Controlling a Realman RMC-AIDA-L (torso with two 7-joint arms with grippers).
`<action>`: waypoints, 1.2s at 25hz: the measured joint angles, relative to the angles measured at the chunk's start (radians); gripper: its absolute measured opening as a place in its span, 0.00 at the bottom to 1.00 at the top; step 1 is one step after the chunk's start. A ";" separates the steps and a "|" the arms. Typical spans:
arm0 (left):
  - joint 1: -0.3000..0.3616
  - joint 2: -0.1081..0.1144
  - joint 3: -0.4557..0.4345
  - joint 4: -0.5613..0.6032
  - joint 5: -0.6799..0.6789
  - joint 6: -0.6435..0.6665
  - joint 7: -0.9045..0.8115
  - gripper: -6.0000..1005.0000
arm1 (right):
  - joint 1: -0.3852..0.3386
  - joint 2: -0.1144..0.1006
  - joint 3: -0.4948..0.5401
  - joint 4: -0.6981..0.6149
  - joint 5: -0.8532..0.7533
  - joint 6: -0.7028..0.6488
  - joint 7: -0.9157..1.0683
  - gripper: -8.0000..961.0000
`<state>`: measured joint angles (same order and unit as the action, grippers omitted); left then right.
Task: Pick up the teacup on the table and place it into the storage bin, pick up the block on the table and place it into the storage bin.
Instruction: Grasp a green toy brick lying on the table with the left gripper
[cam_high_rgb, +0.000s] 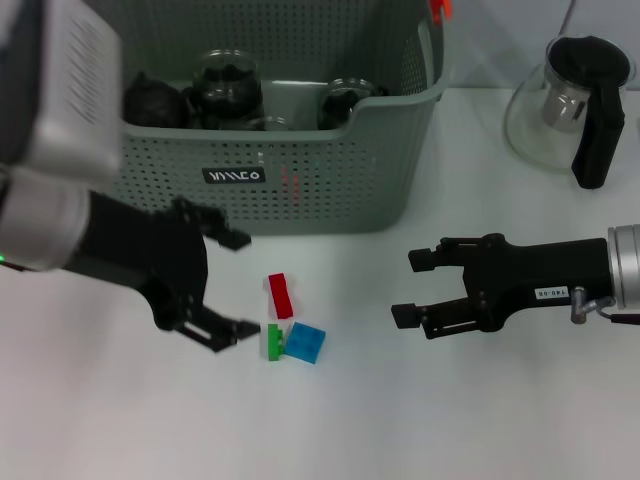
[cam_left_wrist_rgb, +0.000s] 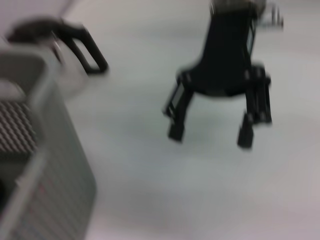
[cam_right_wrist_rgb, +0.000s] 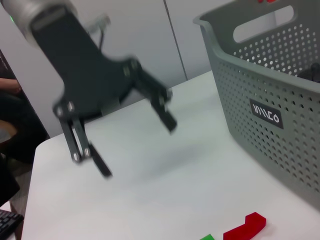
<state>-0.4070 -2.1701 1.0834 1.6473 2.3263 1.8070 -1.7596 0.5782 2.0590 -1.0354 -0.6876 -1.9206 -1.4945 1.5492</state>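
On a white counter (cam_high_rgb: 480, 420), a small cluster of blocks lies just in front of a grey-green perforated storage bin (cam_high_rgb: 300, 190). The cluster is a red block (cam_high_rgb: 281, 295), a green block (cam_high_rgb: 273, 342) and a blue block (cam_high_rgb: 304, 343), set close together near the middle of the counter. The left hand (cam_high_rgb: 238, 285) hovers just to the left of the blocks with its fingers spread wide, one fingertip close to the green block and the other nearer the bin's front wall. The right hand (cam_high_rgb: 412, 288) sits to the right of the blocks, apart from them, its fingers also spread wide and pointing toward the cluster. The storage bin stands at the far side of the counter, and several dark rounded items (cam_high_rgb: 227, 85) rest inside it; their exact kind cannot be told. A glass teapot with a black handle (cam_high_rgb: 580, 105) stands at the far right, well apart from the bin. Bare counter stretches between the blocks and the right hand and all along the near edge.
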 joint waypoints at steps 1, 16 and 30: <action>0.003 -0.003 0.031 -0.016 0.028 -0.016 0.004 0.92 | 0.000 0.000 0.000 0.000 0.000 0.000 0.000 0.96; -0.100 -0.002 0.412 -0.272 0.296 -0.285 -0.149 0.92 | -0.001 0.000 0.012 0.011 0.000 0.002 0.009 0.96; -0.193 -0.002 0.518 -0.400 0.338 -0.343 -0.271 0.92 | -0.008 0.000 0.014 0.011 0.000 0.002 0.001 0.96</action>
<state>-0.5999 -2.1722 1.6012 1.2475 2.6643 1.4644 -2.0308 0.5701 2.0586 -1.0214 -0.6763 -1.9206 -1.4926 1.5502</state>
